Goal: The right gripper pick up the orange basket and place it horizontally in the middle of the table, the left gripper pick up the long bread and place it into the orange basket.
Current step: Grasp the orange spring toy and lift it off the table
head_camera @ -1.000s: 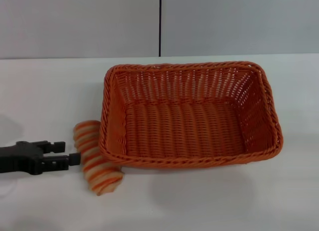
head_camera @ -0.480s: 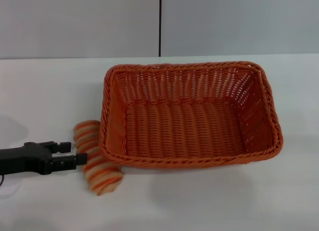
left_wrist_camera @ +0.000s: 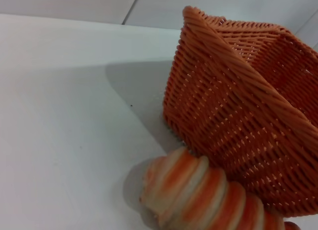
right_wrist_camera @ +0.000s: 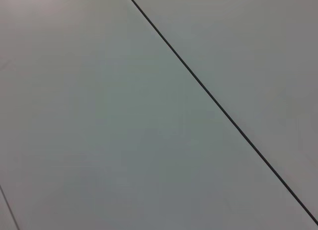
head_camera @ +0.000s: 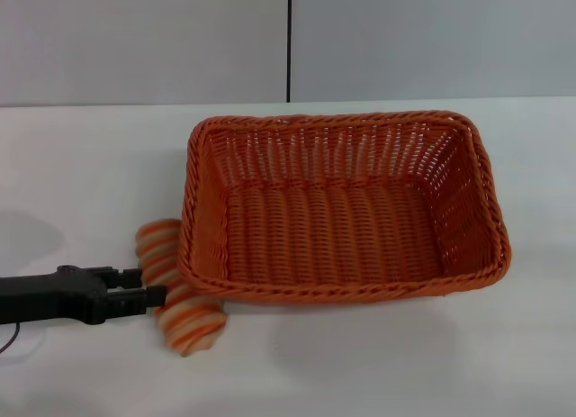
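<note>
We judge the large orange woven basket [head_camera: 342, 205] already placed mid-table; our black left gripper [head_camera: 148, 288], fingers parted, touches the striped tan long bread [head_camera: 175, 291] just ahead; grasping and loading remain.

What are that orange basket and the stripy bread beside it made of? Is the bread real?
The orange basket looks woven from wicker-style strands, possibly plastic: the colour is very even, the sides are open-weave and the rim is braided. The long bread looks like a soft or moulded toy, not real bread: its orange and cream ridges are smooth and matte, with no crumb showing. The left gripper reaches it.
</note>
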`<state>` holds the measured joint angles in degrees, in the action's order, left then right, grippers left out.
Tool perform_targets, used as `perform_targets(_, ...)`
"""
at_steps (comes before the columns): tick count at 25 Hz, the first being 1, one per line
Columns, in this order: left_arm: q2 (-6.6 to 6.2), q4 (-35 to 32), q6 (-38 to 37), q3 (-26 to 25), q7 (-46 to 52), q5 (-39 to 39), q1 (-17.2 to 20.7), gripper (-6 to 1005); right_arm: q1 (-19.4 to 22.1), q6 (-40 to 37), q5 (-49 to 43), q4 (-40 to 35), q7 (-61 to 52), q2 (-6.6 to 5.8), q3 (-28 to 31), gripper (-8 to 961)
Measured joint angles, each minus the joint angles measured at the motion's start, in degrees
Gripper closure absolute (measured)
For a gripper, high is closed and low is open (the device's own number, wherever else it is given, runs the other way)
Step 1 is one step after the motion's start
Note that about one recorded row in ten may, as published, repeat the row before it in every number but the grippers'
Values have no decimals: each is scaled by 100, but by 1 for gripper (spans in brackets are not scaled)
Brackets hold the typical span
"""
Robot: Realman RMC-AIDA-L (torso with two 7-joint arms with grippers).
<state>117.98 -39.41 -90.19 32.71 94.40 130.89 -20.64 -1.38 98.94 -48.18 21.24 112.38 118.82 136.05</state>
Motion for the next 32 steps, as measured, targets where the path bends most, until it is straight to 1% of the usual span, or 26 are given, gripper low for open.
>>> perform_targets(5, 3, 4, -4, 7, 140, -12, -45, 369, 9, -7, 0, -7, 2, -6, 12, 254)
perform_targets(15, 31, 92, -35, -23, 246, -37, -153, 524, 24, -68, 0, -75, 3, -4, 1, 254)
perform_targets(24, 1, 80, 16, -48, 279, -120, -122, 670, -10, -69, 1, -198, 85, -11, 2, 254)
perform_targets(28, -11, 82, 25, -47, 262, -121, -106, 708, -26, -69, 1, -207, 90, -10, 0, 253)
perform_targets(32, -33, -43, 42, -193, 296, -129, -79, 745, -51, -68, 2, -220, 97, -8, 0, 253)
